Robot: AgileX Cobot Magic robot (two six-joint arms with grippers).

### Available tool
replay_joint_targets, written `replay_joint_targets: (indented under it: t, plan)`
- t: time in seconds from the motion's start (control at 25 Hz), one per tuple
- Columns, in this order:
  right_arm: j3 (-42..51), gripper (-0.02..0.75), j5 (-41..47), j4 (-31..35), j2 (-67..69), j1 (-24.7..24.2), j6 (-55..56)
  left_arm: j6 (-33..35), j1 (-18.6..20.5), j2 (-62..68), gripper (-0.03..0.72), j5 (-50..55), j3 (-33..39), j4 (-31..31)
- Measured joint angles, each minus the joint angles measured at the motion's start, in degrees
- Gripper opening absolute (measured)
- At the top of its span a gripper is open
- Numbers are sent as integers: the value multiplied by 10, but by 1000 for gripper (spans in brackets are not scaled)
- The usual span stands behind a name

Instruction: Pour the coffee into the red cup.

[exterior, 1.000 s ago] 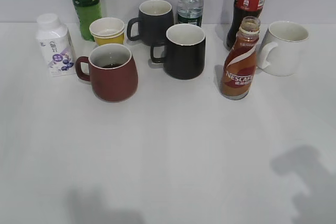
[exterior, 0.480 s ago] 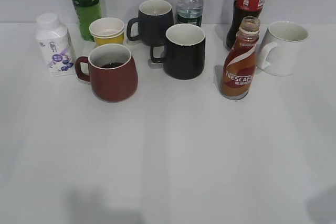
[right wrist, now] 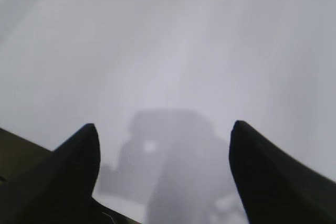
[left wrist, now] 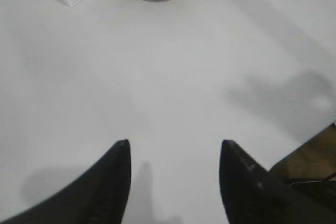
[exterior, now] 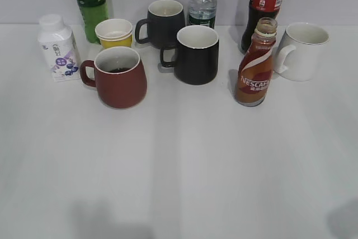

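Brown coffee bottle (exterior: 255,71) stands upright far ahead of our right gripper (right wrist: 164,153), whose jaws, like our left gripper's (left wrist: 174,153), gape empty.

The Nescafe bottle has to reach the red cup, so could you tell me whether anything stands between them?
Yes: the black mug stands on the table between the Nescafe bottle and the red cup, slightly behind the straight line joining them. The table in front of it looks bare.
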Motion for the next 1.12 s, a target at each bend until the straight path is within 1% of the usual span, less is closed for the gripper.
replay_joint_targets:
  t: [0.36, 0.44, 0.52, 0.6, 0.76, 0.84, 0.88, 0.96, 1.12]
  plan:
    - [0, 573, 0, 0, 0, 0, 0, 0, 0, 0, 418, 0, 0, 0]
    - [0, 573, 0, 0, 0, -9, 0, 0, 0, 0, 418, 0, 0, 0]
    - [0, 573, 0, 0, 0, -36, 0, 0, 9, -9, 418, 0, 0, 0]
    - [0, 573, 0, -6, -7, -75, 0, 0, 40, -16, 418, 0, 0, 0]
    - [0, 573, -1, 1, -34, -141, 0, 0, 146, -34, 418, 0, 0, 0]
    - [0, 573, -1, 1, -55, -154, 0, 0, 196, -50, 418, 0, 0, 2]
    - [0, 573, -1, -6, -67, -157, 0, 0, 212, -58, 418, 0, 0, 3]
    - [0, 573, 0, -6, -89, -158, 0, 0, 231, -79, 418, 0, 0, 6]
    - [2, 573, 0, -6, -103, -159, 0, 0, 236, -118, 418, 0, 0, 7]
